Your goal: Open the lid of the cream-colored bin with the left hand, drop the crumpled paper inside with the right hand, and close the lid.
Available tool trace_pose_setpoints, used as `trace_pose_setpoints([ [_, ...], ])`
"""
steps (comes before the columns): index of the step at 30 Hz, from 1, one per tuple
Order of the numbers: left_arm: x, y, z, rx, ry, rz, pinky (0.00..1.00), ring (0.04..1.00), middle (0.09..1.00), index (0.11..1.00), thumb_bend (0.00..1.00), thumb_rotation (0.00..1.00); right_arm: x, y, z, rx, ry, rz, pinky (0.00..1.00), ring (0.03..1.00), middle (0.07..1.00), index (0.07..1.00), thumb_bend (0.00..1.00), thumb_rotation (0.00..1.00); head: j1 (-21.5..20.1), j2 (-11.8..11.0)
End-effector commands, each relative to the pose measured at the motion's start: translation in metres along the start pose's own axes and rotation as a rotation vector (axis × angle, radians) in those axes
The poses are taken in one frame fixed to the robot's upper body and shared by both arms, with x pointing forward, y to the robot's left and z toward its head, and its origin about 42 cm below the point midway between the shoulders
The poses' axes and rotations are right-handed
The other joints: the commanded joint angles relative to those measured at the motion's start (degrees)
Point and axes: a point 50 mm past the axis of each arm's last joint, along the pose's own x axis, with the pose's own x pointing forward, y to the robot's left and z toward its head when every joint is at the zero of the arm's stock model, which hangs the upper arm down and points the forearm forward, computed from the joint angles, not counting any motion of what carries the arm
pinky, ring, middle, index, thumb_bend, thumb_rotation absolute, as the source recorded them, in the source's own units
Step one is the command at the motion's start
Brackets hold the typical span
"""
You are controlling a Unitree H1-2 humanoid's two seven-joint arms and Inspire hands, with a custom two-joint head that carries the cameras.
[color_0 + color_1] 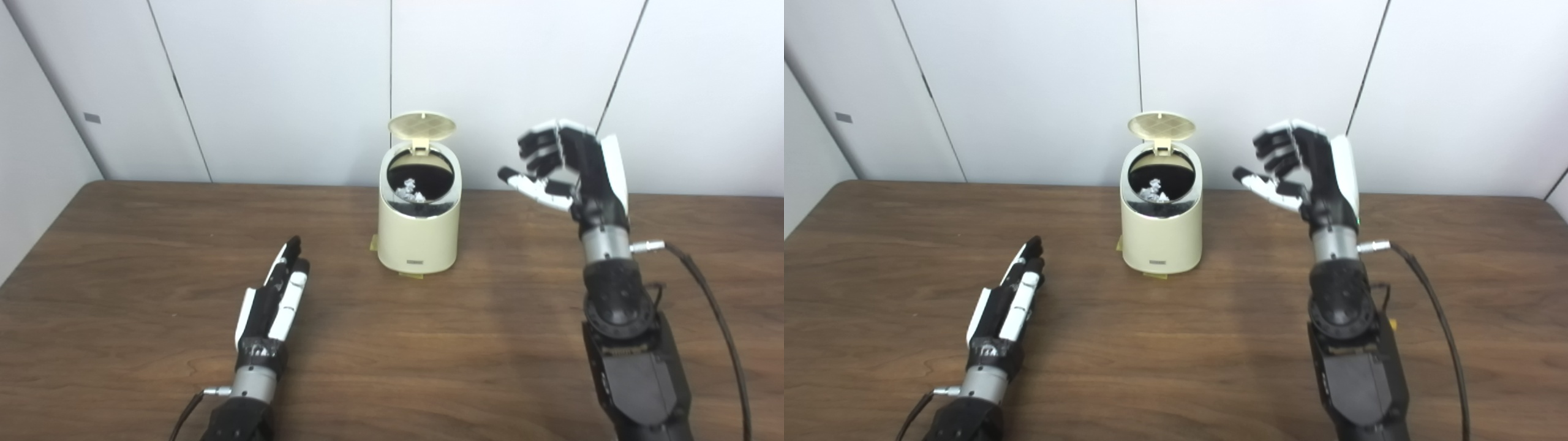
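Since the lid (pixel 422 125) stood tipped up behind the opening of the cream-colored bin (pixel 419 236), w/ the crumpled paper (pixel 411 192) already lying inside against the dark liner, the step left looked to be the closing. That turned on where the lid sat relative to each hand. It was hinged at the back rim, nearly upright, its face toward the cameras, so a push would prob. need to come from behind or above and carry it forward and down.

The left hand (pixel 274 300) hung well clear of the table (pixel 122 257), forward-left of the bin and well apart from it, long axis pointing up and slightly right, roughly toward the bin. Its fingers were straight and close together, released, holding nothing and touching neither bin nor lid. To reach the lid it would have to rise and travel up and to the right.

The right hand (pixel 1301 165) was raised off the table, right of the bin at about lid height, palm facing left. Its fingers were spread and partly curled, thumb out toward the bin, empty, no contact w/ anything. In picture terms it sat nearer the lid than the left, approx. level w/ it, though the task gave the lid to the left hand.
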Motion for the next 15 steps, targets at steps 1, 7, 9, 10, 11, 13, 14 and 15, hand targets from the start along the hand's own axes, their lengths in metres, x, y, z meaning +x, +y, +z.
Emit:
trace_pose_setpoints([
  [1, 0.015, 0.0, 0.027, -0.013, -0.096, 0.007, 1.0, 1.0, 1.0, 1.0, 0.55, 0.77, 0.0, -0.007, 0.015, 0.131, -0.038, -0.001, 0.49, 0.512, 0.501, 0.5, 0.52, 0.0, -0.1, 0.08],
  [7, 0.029, 0.003, 0.041, -0.027, -0.103, -0.002, 1.0, 1.0, 1.0, 1.0, 0.53, 0.78, -0.022, -0.013, -0.017, 0.261, 0.026, 0.034, 0.71, 0.777, 0.784, 0.72, 0.55, 0.48, -1.03, 0.32],
  [9, 0.035, 0.004, 0.047, -0.021, -0.105, -0.006, 1.0, 1.0, 1.0, 1.0, 0.54, 0.78, -0.027, -0.016, -0.025, 0.294, 0.056, 0.051, 0.83, 0.864, 0.858, 0.824, 0.6, 0.69, -1.23, 0.33],
  [10, 0.038, 0.004, 0.05, -0.017, -0.105, -0.008, 1.0, 1.0, 1.0, 1.0, 0.54, 0.78, -0.029, -0.017, -0.028, 0.292, 0.062, 0.06, 0.87, 0.889, 0.879, 0.851, 0.61, 0.74, -1.32, 0.4],
  [11, 0.041, 0.004, 0.053, -0.012, -0.103, -0.009, 1.0, 1.0, 1.0, 1.0, 0.53, 0.78, -0.031, -0.017, -0.03, 0.289, 0.065, 0.065, 0.9, 0.913, 0.901, 0.876, 0.61, 0.79, -1.49, 0.45],
  [13, 0.049, 0.004, 0.059, -0.008, -0.1, -0.021, 1.0, 1.0, 1.0, 1.0, 0.53, 0.79, -0.034, -0.019, -0.035, 0.29, 0.079, 0.07, 0.94, 0.937, 0.921, 0.901, 0.62, 0.88, -1.61, 0.43],
  [14, 0.053, 0.004, 0.063, -0.004, -0.099, -0.03, 1.0, 1.0, 1.0, 1.0, 0.52, 0.8, -0.034, -0.019, -0.036, 0.285, 0.083, 0.076, 0.96, 0.942, 0.927, 0.907, 0.62, 0.9, -1.68, 0.45],
  [15, 0.056, 0.003, 0.066, 0.002, -0.095, -0.042, 1.0, 1.0, 1.0, 1.0, 0.51, 0.82, -0.035, -0.02, -0.038, 0.28, 0.086, 0.081, 0.97, 0.949, 0.937, 0.916, 0.62, 0.95, -1.73, 0.42],
])
